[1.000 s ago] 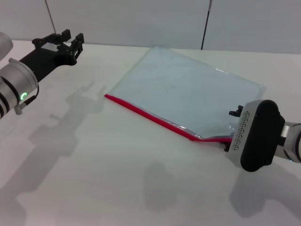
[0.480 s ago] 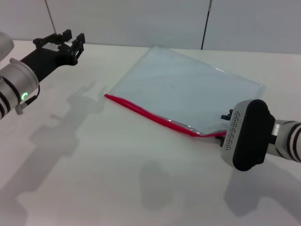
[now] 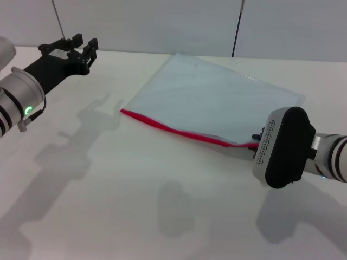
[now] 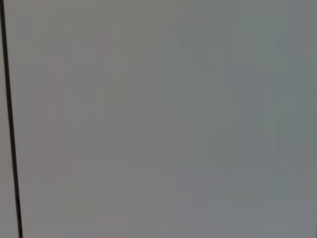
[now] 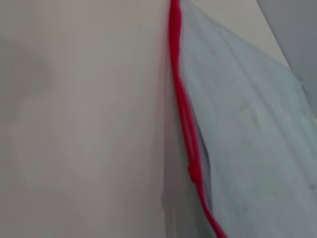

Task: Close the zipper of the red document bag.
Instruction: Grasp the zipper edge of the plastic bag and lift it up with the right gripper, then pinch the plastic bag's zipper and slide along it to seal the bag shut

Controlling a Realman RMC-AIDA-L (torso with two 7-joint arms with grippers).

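The red document bag [image 3: 211,97] lies flat on the white table [image 3: 108,189], a pale blue-grey pouch set at an angle. Its zipper [image 3: 179,130] is the red strip along the near long edge. The strip's right end runs into my right gripper [image 3: 258,144], which is closing on it behind the black-and-white wrist housing, and the corner there is slightly raised. The right wrist view shows the zipper [image 5: 184,119] running away from the camera beside the pouch [image 5: 247,129]. My left gripper [image 3: 82,46] hangs open above the table's far left, away from the bag.
A grey panelled wall [image 3: 162,21] stands behind the table's far edge. The left wrist view shows only that wall and a dark seam [image 4: 11,148]. Bare table lies in front of the bag and to its left.
My right gripper has moved left and away from me, taking the zipper's right end with it. The kink in the red strip has flattened. The left arm has stayed still.
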